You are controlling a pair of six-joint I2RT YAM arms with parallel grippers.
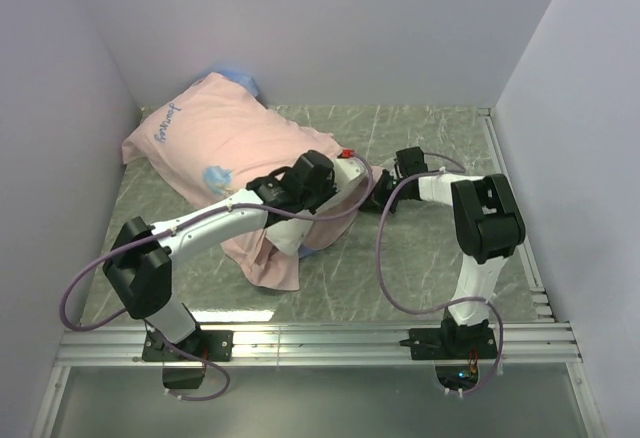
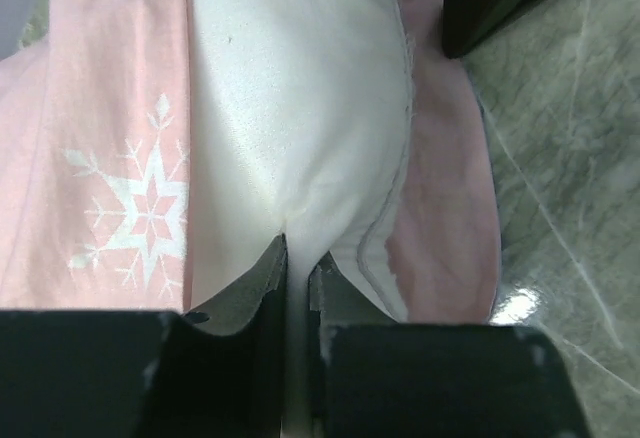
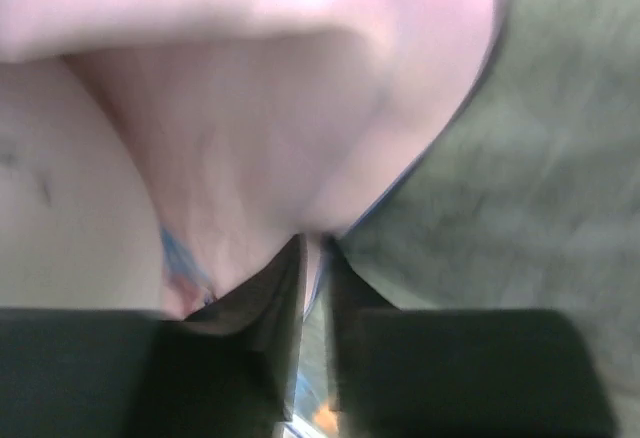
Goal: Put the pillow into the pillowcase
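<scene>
Looking from above, the pillowcase (image 1: 225, 143) lies pink side up on the left half of the table (image 1: 430, 258). It is swollen at its far end, and a bit of blue print shows at the far corner. This view does not tell clearly what fills it, because the left arm (image 1: 220, 223) lies across its near end.

The left wrist camera shows more. The white pillow (image 2: 300, 108) lies with pink cloth of the pillowcase on both its sides, the left part carrying a white snowflake (image 2: 145, 208), and its near end is uncovered. The left gripper (image 2: 297, 253) has its jaws almost together, pinching a fold of the pillow's white cloth at that end.

Further right, the right gripper (image 3: 315, 246) is also nearly closed. A thin pink edge of the pillowcase is caught between its fingers, just beside the bare table, though this picture is blurred. From above, the two wrists are close together at the right edge of the pillowcase.
</scene>
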